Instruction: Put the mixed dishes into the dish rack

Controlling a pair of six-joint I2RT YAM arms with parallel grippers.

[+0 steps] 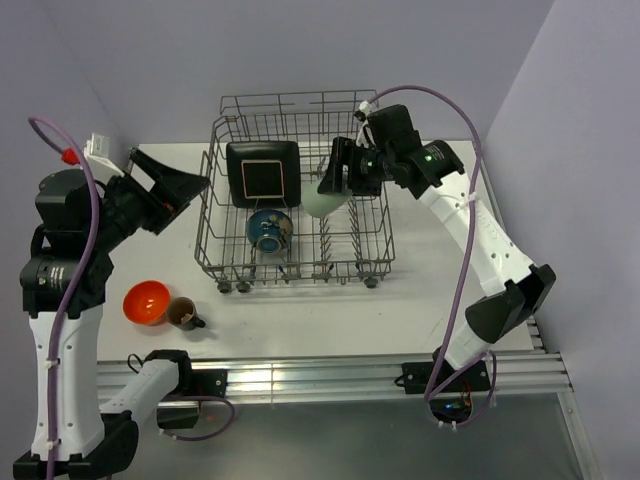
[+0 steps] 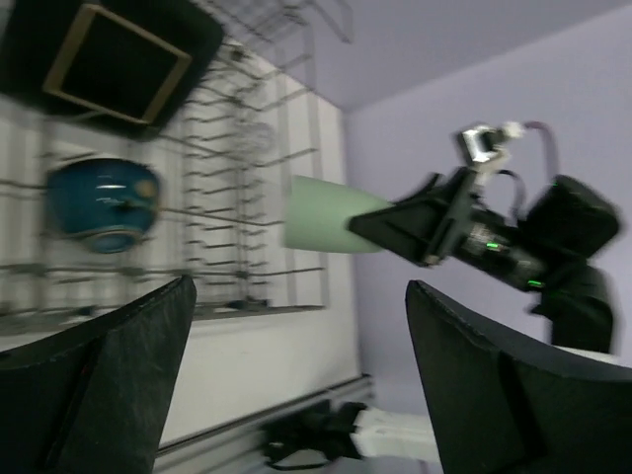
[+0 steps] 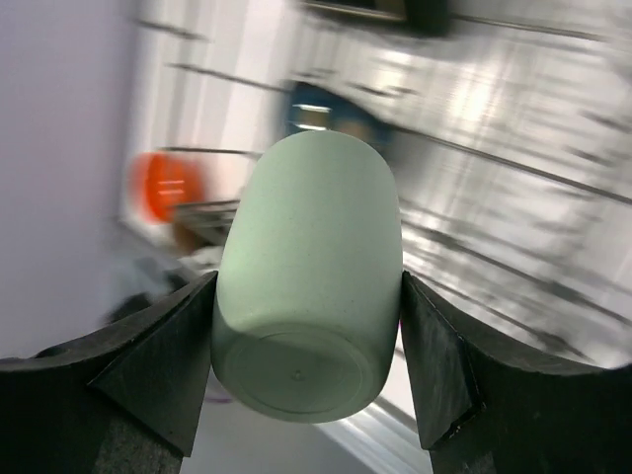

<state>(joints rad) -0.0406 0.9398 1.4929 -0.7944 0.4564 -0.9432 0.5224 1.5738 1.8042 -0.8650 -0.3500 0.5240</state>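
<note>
Nearest to us, toward the near-left corner of the counter (image 1: 300,312), the small orange bowl (image 1: 146,302) and the dark brown mug (image 1: 183,314) sit just beside each other, both upright and both outside the rack. We judge these to be the main work left.

A little farther in, along the left edge, the left gripper (image 2: 296,296) hangs above the counter beside the rack's left wall. Its fingers are spread wide and there is nothing between them.

Beyond that stands the dish rack (image 1: 212,200), filling the middle of the counter and reaching toward the far edge. In its near-left part the blue round bowl (image 1: 268,230) rests among the tines, tipped on its side. Over the middle of the rack, the right gripper (image 1: 338,185) is clamped on the pale green cup (image 3: 308,296). The wrist view shows a finger pressed against each side of it and its base turned toward the camera. The cup appears to be above the tines and not seated, so we take placing it as the step in hand.

Farthest back, in the rack's far-left part, the black square plate (image 1: 263,172) stands on edge with its pale square outline facing us.

By our count, two dishes are loaded, one is on its way in and two wait on the counter. We cannot make out the small clear glass in these blurred views.
</note>
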